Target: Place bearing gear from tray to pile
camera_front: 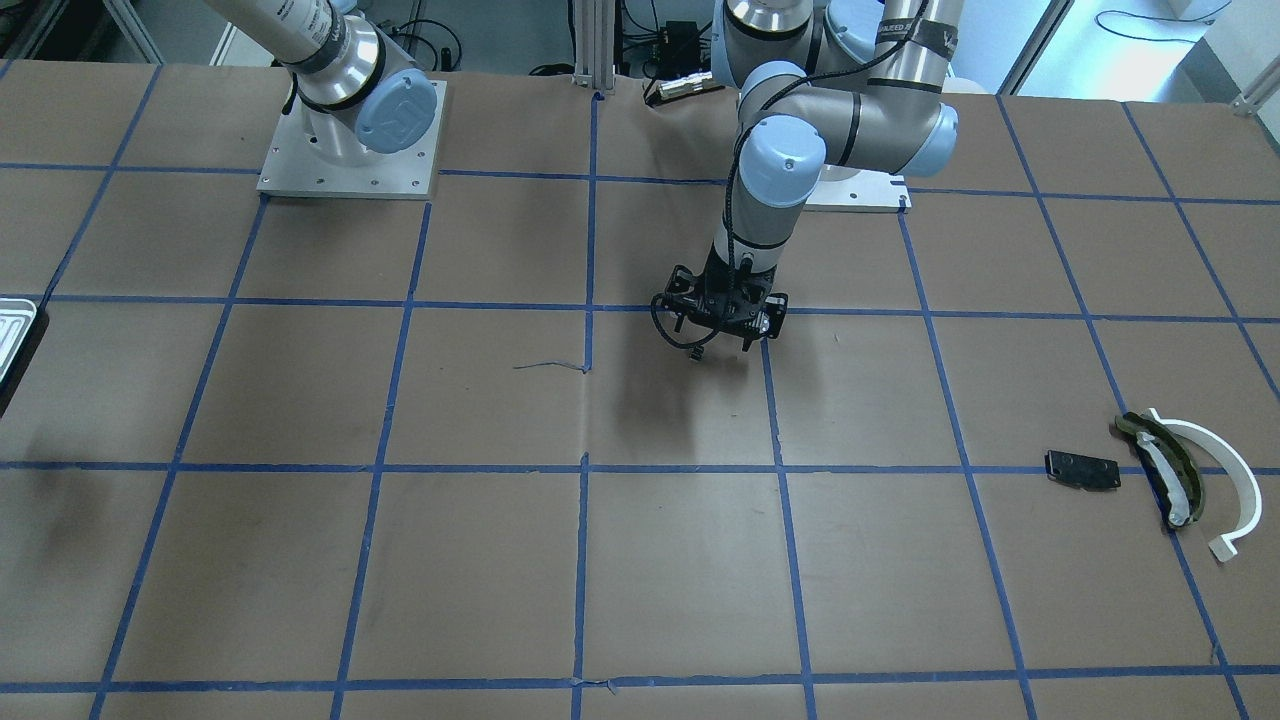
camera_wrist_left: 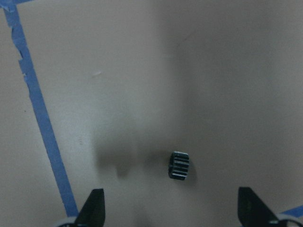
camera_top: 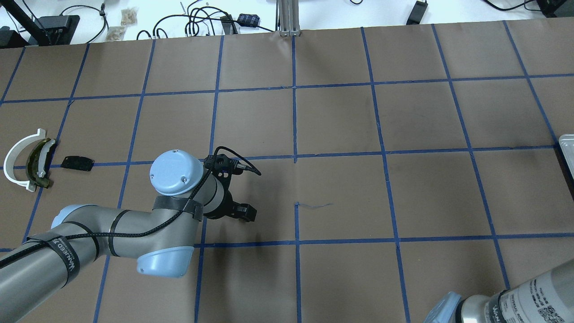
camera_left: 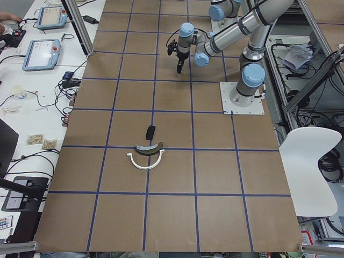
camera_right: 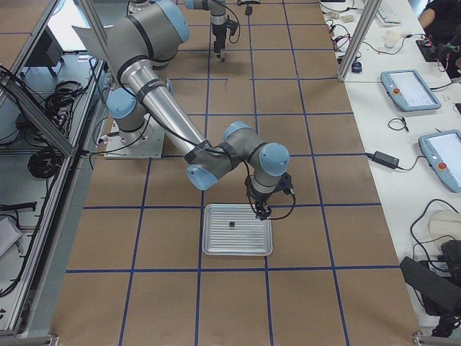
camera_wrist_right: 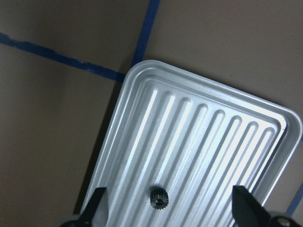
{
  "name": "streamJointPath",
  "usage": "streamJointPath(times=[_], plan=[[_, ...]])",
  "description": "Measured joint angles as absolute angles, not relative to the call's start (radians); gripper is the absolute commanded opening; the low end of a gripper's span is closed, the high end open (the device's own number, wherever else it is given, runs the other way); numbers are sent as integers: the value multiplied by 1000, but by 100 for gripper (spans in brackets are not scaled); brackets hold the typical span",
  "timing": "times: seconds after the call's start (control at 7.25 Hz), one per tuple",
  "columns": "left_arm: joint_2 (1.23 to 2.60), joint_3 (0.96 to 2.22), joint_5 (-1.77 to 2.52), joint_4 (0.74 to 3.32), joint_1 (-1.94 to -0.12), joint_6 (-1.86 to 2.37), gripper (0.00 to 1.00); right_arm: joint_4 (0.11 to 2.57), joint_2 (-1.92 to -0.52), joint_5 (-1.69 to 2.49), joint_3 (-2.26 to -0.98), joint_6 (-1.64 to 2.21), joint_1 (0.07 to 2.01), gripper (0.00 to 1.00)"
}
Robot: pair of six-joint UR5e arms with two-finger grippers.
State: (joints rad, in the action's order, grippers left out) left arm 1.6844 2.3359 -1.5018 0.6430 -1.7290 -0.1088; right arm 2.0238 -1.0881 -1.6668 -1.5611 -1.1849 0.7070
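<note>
A tiny black toothed bearing gear [camera_wrist_right: 158, 197] lies in the silvery ridged tray [camera_wrist_right: 199, 123], near its middle; it also shows in the exterior right view [camera_right: 231, 225]. My right gripper [camera_wrist_right: 170, 208] hangs open and empty just above the gear, its fingertips on either side of it. A second black bearing gear [camera_wrist_left: 179, 165] lies on its side on the bare brown table. My left gripper [camera_wrist_left: 173, 208] is open and empty right over that one, near the table's middle [camera_front: 720, 325]. The pile is far off: a white arc [camera_front: 1228, 470], an olive piece [camera_front: 1165, 462] and a black plate [camera_front: 1082, 470].
The table is brown paper with a blue tape grid. The tray [camera_right: 238, 231] sits at the robot's right end and the pile [camera_top: 31, 163] at its left end. The arm base plates [camera_front: 350, 150] stand at the back edge. Cables and tablets lie beyond the far edge.
</note>
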Motion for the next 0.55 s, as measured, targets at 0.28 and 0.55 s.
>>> streamJointPath(times=[0.28,0.55], plan=[[1710,2335,-1506,595,-1733,-101,71,2159,-1069,-1675,-1670,-1218,659,86],[1740,2339,-1507,558,-1733,-89,39,2195,-1060,-1678,-1707,-1231,645,82]])
